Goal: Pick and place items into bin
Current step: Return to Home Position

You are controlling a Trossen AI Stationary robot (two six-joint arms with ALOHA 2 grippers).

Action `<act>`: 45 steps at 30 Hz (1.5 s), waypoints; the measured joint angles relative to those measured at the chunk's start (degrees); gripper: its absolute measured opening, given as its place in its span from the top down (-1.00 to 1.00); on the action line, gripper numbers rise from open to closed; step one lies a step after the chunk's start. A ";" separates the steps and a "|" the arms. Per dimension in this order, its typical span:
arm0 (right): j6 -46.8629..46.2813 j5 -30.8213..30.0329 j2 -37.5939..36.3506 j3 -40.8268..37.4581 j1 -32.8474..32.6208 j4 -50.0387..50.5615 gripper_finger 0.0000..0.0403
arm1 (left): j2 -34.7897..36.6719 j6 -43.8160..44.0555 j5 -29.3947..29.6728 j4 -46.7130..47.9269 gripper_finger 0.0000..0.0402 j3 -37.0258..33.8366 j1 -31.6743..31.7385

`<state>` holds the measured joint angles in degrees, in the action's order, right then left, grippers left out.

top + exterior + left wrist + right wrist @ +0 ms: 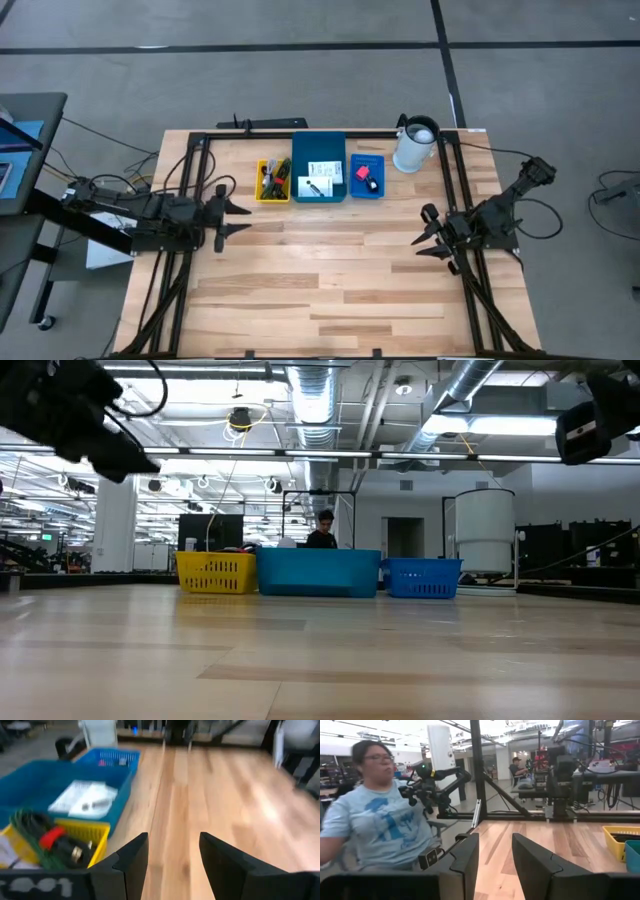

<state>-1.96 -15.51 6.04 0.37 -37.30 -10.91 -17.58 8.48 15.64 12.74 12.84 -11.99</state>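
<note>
While the left gripper [243,219] and right gripper [420,245] hover over bare wood at opposite sides of the table [330,290], each partly open with nothing in its grasp, the items sit in three containers in a row near the far edge. The yellow bin [273,199] holds a tangle of green and black cords [277,178] too knotted to count. The teal bin [320,148] holds two white cards [322,168], and the blue bin [367,160] holds one pink-red piece [361,172] and one small black object [372,185].
</note>
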 joint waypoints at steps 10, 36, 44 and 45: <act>-0.02 0.00 0.00 -0.01 0.00 0.25 0.44 | 0.00 1.35 -0.11 16.60 0.17 0.00 0.00; -0.02 0.00 0.00 -0.03 0.00 0.62 0.44 | 16.61 4.34 -0.83 24.37 0.17 0.02 -0.92; -0.02 0.00 0.00 -0.03 0.00 0.61 0.44 | 16.61 4.34 -0.83 24.37 0.17 0.02 -0.92; -0.03 0.00 0.00 -0.03 0.00 0.61 0.44 | 16.61 4.31 -0.83 24.37 0.17 0.02 -0.92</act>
<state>-1.99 -15.51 6.04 0.34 -37.30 -10.29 -0.97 12.80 14.81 37.10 12.86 -12.91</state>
